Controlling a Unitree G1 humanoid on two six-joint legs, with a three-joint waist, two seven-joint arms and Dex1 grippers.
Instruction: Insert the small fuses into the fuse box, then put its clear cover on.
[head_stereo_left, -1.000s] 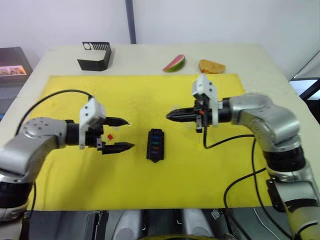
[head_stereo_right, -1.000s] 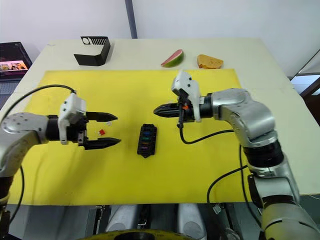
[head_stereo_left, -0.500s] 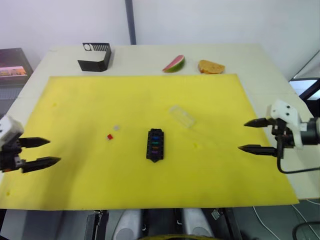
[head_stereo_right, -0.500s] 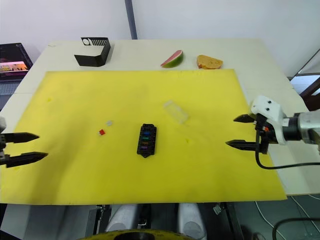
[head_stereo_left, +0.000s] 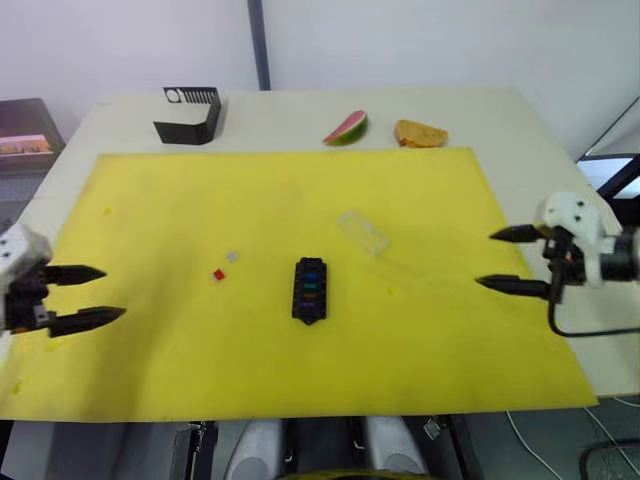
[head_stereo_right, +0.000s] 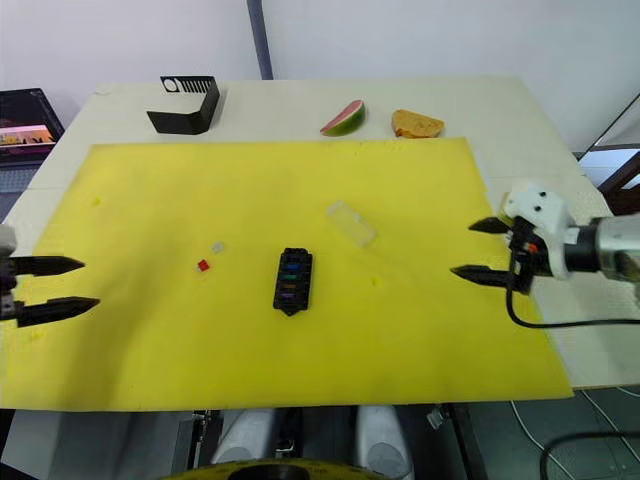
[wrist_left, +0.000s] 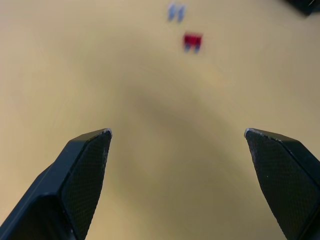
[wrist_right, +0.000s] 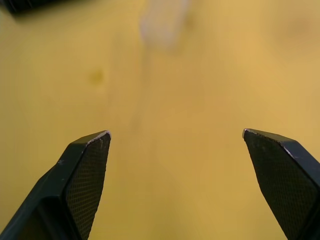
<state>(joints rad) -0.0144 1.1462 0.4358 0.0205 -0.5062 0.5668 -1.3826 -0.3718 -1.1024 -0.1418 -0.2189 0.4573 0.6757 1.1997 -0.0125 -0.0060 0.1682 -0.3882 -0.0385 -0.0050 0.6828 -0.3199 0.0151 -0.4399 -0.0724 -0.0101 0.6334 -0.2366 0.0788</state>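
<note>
left claw (head_stereo_left: 88, 297) wide open, empty | right claw (head_stereo_left: 500, 259) wide open, empty

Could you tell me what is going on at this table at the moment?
Nothing is being handled right now. The left gripper and the right gripper both hang open and empty near opposite edges of the yellow mat. The fuse box lies mid-mat with several coloured fuses seated in it. A red fuse and a pale grey fuse lie loose to its left, and the clear cover lies off the box, on the mat.
</note>
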